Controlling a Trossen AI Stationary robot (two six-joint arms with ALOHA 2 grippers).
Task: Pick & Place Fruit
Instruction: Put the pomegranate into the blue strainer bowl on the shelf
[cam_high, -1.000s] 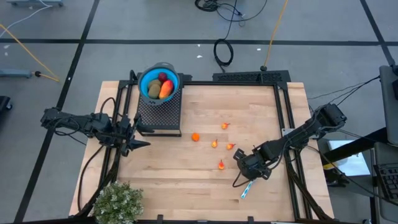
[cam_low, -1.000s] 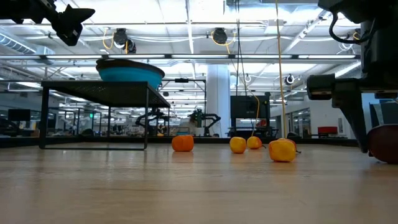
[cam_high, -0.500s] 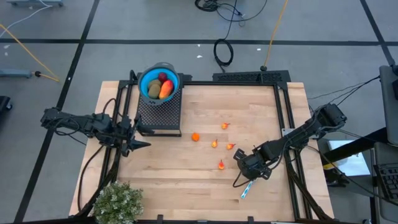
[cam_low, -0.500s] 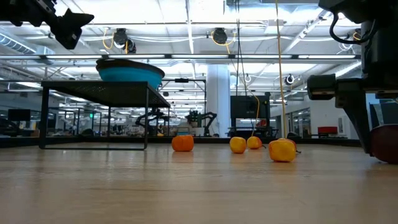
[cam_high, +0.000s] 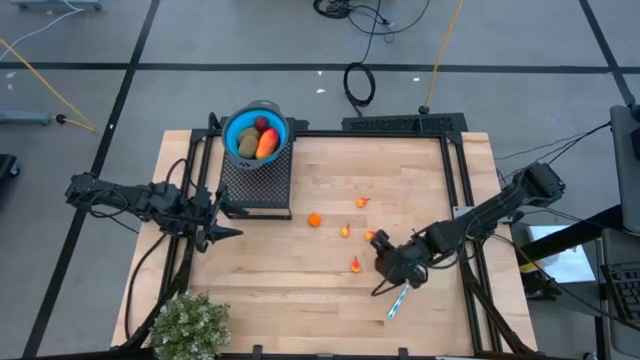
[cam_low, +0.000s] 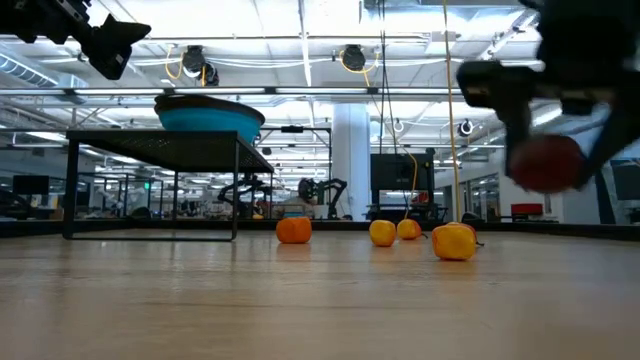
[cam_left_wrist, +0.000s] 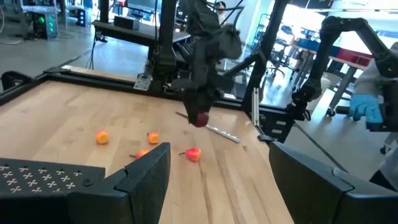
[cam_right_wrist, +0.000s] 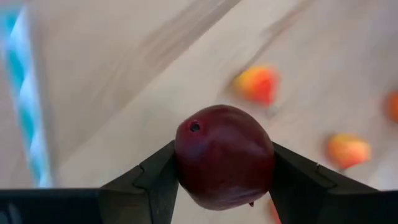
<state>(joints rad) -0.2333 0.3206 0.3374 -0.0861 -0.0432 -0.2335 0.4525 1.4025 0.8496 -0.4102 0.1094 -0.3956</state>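
1. The plant (cam_high: 188, 325) sits at the near left corner of the table (cam_high: 300, 300). It is green and bushy.
2. A pen (cam_high: 397, 303) with white and blue stripes lies on the wood near the front, just beside the right gripper (cam_high: 393, 263).
3. The right gripper is up off the table, near the right side. Its two fingers (cam_right_wrist: 152, 180) squeeze a dark red ball (cam_right_wrist: 224, 156) between them. In the low view the dark red ball (cam_low: 546, 163) hangs in the air, well above the wood.
4. Small orange fruits lie on the table in the middle. One orange bit (cam_high: 355, 265) is just left of the right gripper. Another (cam_high: 369, 236) is just past it. Two more (cam_high: 345, 231) (cam_high: 361, 202) lie a bit farther on, and a round one (cam_high: 314, 220) is left of them.
5. The left gripper (cam_high: 222, 232) is over the left edge of the table, well apart from the small fruits. Its fingers (cam_left_wrist: 146, 177) are spread wide and hold nothing.
6. A black stand (cam_high: 256, 188) is at the far left of the table. A blue bowl (cam_high: 236, 123) rests on top of it.
7. In the bowl are a long red-orange fruit (cam_high: 266, 144), a brown-green oval (cam_high: 247, 146) and a dark red ball (cam_high: 261, 124).
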